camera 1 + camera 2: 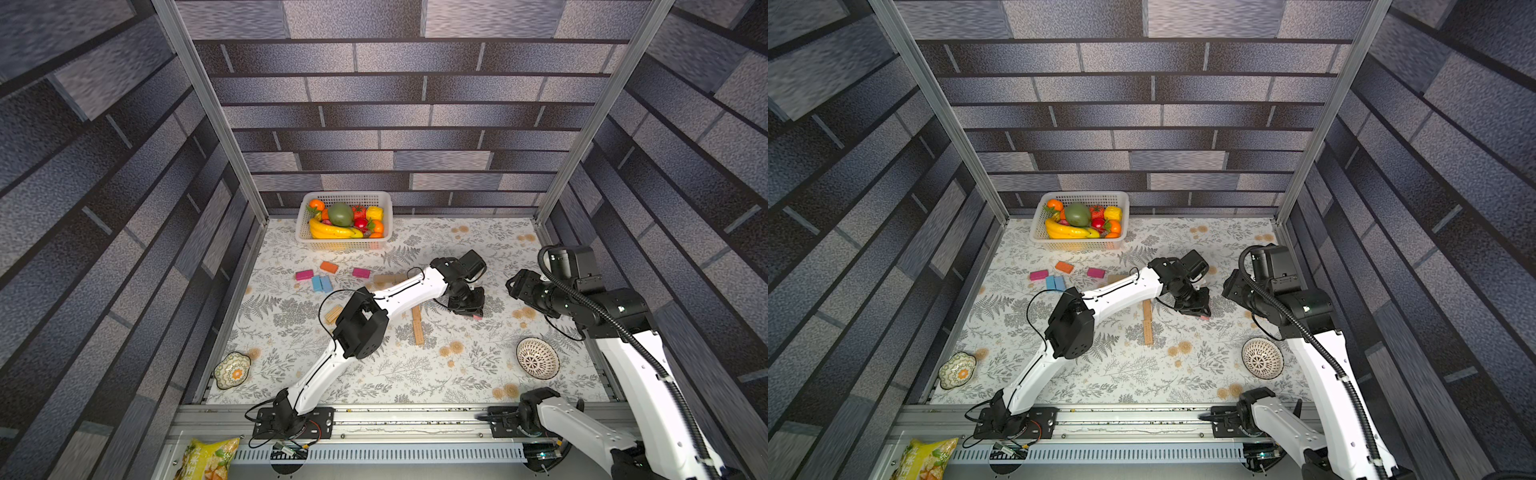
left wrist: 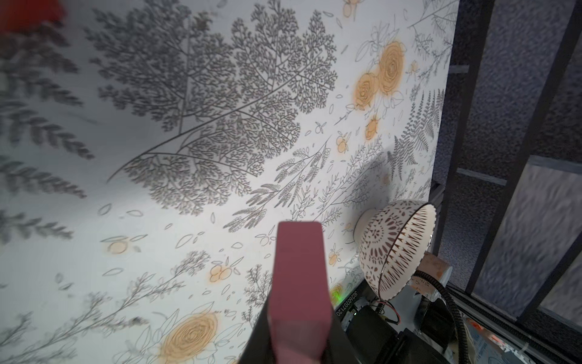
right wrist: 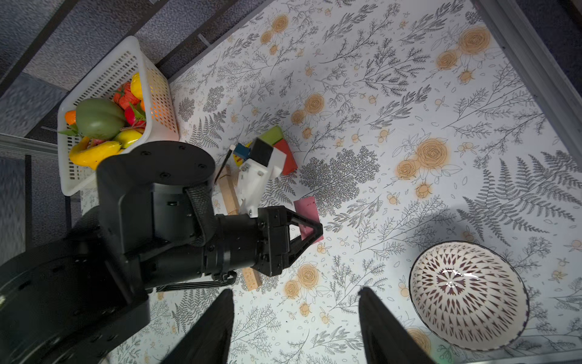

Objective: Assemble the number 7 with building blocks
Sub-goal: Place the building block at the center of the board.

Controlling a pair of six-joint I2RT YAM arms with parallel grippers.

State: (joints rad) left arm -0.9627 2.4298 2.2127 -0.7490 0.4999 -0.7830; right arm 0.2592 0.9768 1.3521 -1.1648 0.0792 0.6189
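Pink block [image 3: 307,209]: pinched between the left fingers [image 3: 311,234], one end sticking out past them. It sits low over the bench [image 3: 409,126]; contact cannot be told. It is near the far end of the tan stem [image 1: 417,326] but apart from it. Magenta blocks [image 1: 304,274], an orange block [image 1: 328,267] and a blue pair [image 1: 322,283] lie loose toward the fruit basket [image 1: 305,199]. Right fingers [image 3: 217,327]: spread, empty, raised beside the patterned bowl [image 3: 469,302].

You've got the basket [image 1: 345,245] at the counter's [image 1: 415,374] back, loose blocks [image 1: 322,283] before it, block stem [image 1: 417,326] mid-counter, left claw [image 1: 476,315] just right of it, bowl [image 1: 537,358] front right, dish [image 1: 232,370] front left.
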